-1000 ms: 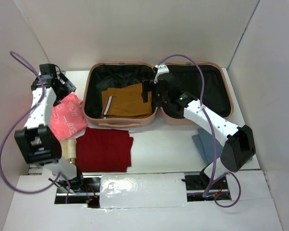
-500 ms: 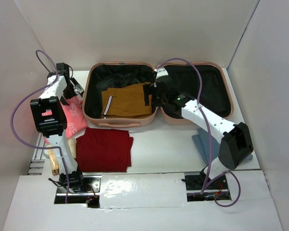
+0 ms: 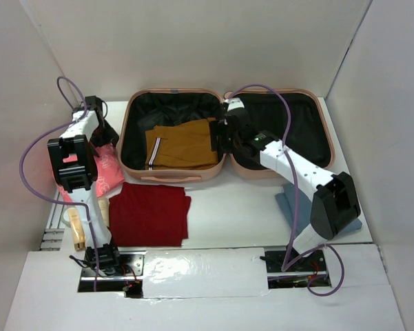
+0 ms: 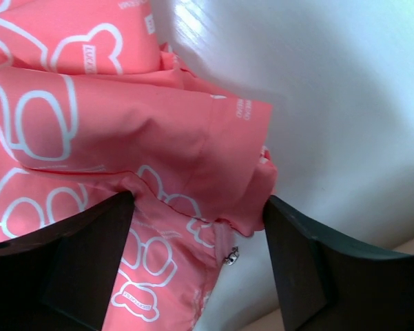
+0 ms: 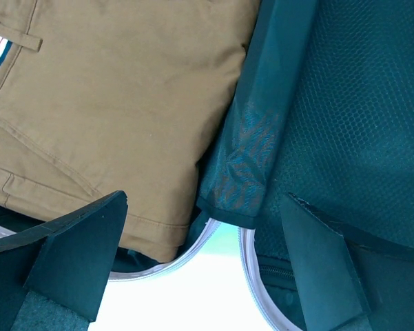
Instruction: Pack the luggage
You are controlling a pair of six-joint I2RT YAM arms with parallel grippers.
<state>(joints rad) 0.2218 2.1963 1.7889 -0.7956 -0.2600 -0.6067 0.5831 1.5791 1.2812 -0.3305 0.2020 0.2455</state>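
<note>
Here, luggage: we see the luggage lying open at 12 o'clock on the bench, both peach halves flat and side by side, black insides up.
Left half: folded mustard trousers lie in it toward its right side, with a striped band at their 9 o'clock edge.
Right half: we see dark mesh lining in it, and the right arm crosses its near rim.
Right hand: the right hand hangs over the hinge between the halves, at 3 o'clock of the trousers. Its fingers stand wide apart and hold nothing.
Right wrist view: between those fingers we see the trousers' corner, a flap of lining and a pale zip edge.
Left hand: the left hand is low at 9 o'clock of the luggage, at the far end of the pink cloth.
Left hand state: its fingers are spread open with a fold of the pink cloth between them. We cannot tell whether they press it.
Pink cloth: coral with white bear outlines, crumpled on the bench near the luggage's left wall.
Red cloth: a folded red cloth lies at 6 o'clock of the left half, near its front rim.
Blue cloth: a blue cloth lies at 5 o'clock of the luggage, partly hidden by the right arm.
Tan thing: something pale tan sits at 9 o'clock of the red cloth. We cannot make out what it is.
</note>
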